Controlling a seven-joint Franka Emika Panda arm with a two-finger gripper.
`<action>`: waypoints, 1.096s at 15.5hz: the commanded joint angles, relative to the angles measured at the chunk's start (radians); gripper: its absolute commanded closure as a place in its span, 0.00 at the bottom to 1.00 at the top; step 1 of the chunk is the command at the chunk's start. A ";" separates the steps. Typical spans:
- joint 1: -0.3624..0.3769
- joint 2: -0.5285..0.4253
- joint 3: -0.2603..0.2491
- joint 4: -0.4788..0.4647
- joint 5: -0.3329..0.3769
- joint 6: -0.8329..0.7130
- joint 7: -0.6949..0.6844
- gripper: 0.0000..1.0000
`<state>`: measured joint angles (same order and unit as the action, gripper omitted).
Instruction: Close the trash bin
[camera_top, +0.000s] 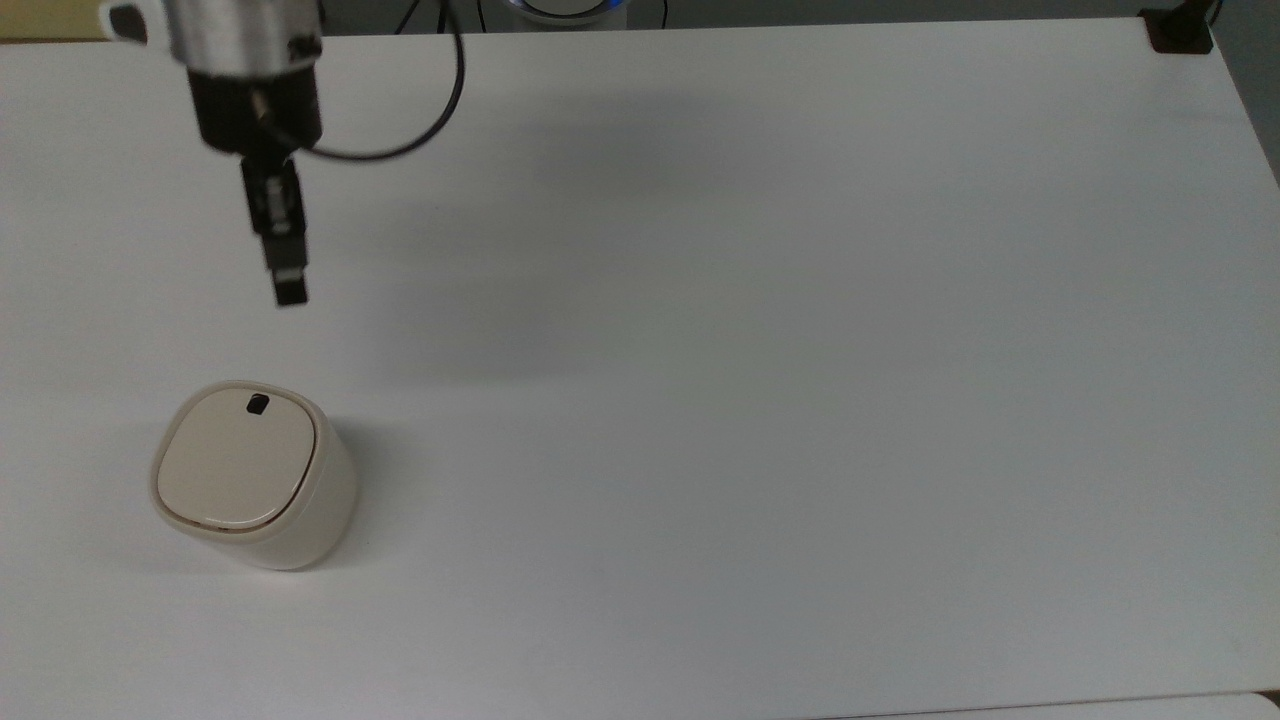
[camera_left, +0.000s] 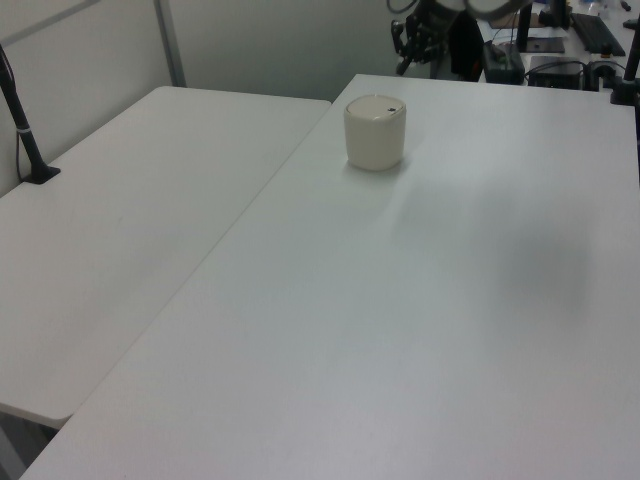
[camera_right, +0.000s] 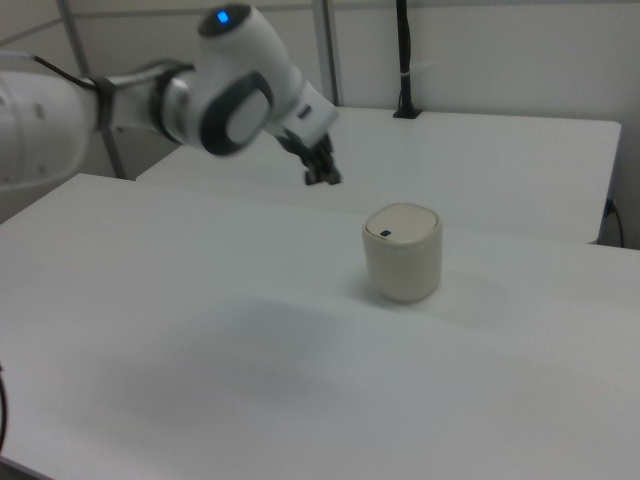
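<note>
Black and narrow, the gripper (camera_top: 289, 290) hangs in the air off the end of the Franka arm (camera_right: 225, 95), touching nothing. In the top view its fingers read as one slim dark stick with no gap visible between the tips, so they look pressed together and empty. A black cable (camera_top: 400, 140) loops out from the wrist just behind it.

Below the fingertips in the top view, and slightly toward the top view's left, the trash bin (camera_top: 255, 478) stands upright on the white table (camera_top: 760, 330), well apart from the gripper. In the right view the same bin (camera_right: 402, 253) sits lower than the gripper and toward the right view's right. In the left view the bin (camera_left: 375, 132) is nearer the camera than the gripper (camera_left: 404, 52), which is up by the table's far edge.

The bin's flat lid (camera_top: 238, 458) lies level with the rim, shut, with a thin brownish seam showing around its edge. The small black mark (camera_top: 258, 404) on the lid is on the side closest to the gripper.

Farther out, a second white table (camera_left: 130, 210) adjoins the first along the left view's left, with a black post (camera_left: 20, 120) clamped at its edge.
</note>
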<state>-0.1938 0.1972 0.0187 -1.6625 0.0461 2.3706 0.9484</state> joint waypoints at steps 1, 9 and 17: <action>0.016 -0.137 0.017 -0.042 0.018 -0.213 -0.065 0.26; 0.174 -0.286 0.018 -0.075 0.015 -0.539 -0.313 0.00; 0.188 -0.271 0.010 -0.033 -0.041 -0.631 -0.791 0.00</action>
<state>-0.0069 -0.0870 0.0439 -1.6950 0.0448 1.7406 0.3570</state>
